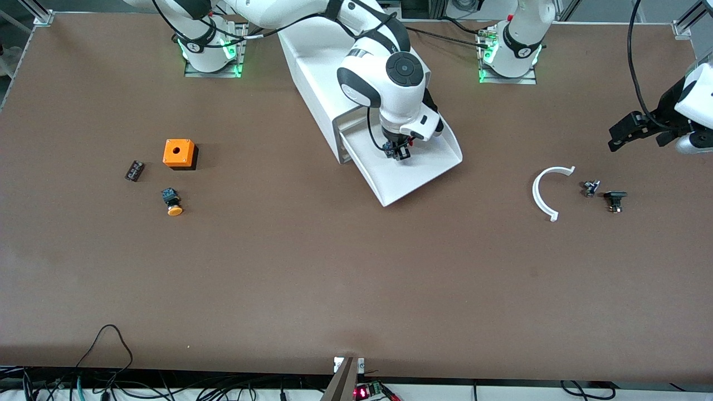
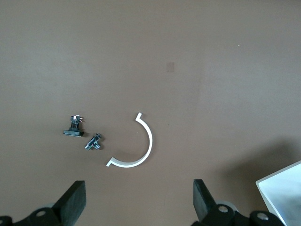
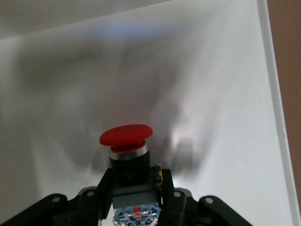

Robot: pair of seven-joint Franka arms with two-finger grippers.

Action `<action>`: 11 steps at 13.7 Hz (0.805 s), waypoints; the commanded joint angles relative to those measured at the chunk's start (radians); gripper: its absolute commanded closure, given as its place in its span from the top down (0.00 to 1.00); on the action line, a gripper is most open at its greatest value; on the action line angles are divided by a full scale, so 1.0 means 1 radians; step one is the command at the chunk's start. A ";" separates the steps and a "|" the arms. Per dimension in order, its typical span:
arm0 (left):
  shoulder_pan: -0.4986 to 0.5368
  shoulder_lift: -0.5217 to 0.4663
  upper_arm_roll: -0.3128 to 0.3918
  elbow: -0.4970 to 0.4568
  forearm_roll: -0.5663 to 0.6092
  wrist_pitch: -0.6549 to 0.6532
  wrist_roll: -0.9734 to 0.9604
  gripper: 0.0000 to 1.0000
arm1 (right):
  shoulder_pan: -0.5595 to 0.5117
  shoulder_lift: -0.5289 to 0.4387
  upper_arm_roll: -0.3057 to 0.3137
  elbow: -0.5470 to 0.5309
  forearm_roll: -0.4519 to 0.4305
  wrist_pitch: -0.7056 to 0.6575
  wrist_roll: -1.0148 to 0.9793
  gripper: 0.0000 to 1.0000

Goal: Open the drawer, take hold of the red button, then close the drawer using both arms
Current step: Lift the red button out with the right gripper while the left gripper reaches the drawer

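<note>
The white drawer (image 1: 423, 177) stands pulled out of the white cabinet (image 1: 312, 83) in the middle of the table. My right gripper (image 1: 401, 151) is inside the drawer, shut on the red-capped button (image 3: 126, 136); its fingers (image 3: 106, 188) clamp the black body, the red cap pointing sideways. My left gripper (image 1: 632, 131) is open and empty, held over the table at the left arm's end, above a white curved piece (image 2: 136, 148) with its fingertips (image 2: 75, 197) wide apart.
An orange box with a hole (image 1: 179, 153), a button with an orange-yellow cap (image 1: 172, 203) and a small dark block (image 1: 134, 170) lie toward the right arm's end. Two small black parts (image 1: 604, 193) lie beside the white curved piece (image 1: 546, 192).
</note>
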 commanded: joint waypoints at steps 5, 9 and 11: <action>-0.039 0.089 -0.019 0.035 0.007 0.091 -0.048 1.00 | -0.033 -0.027 0.066 0.041 -0.060 0.008 0.160 0.31; -0.047 0.196 -0.100 0.029 0.007 0.183 -0.217 1.00 | -0.102 -0.107 0.063 0.039 -0.062 0.042 0.366 0.31; -0.048 0.234 -0.143 -0.017 0.007 0.270 -0.326 1.00 | -0.148 -0.125 0.050 0.035 -0.063 0.045 0.553 0.31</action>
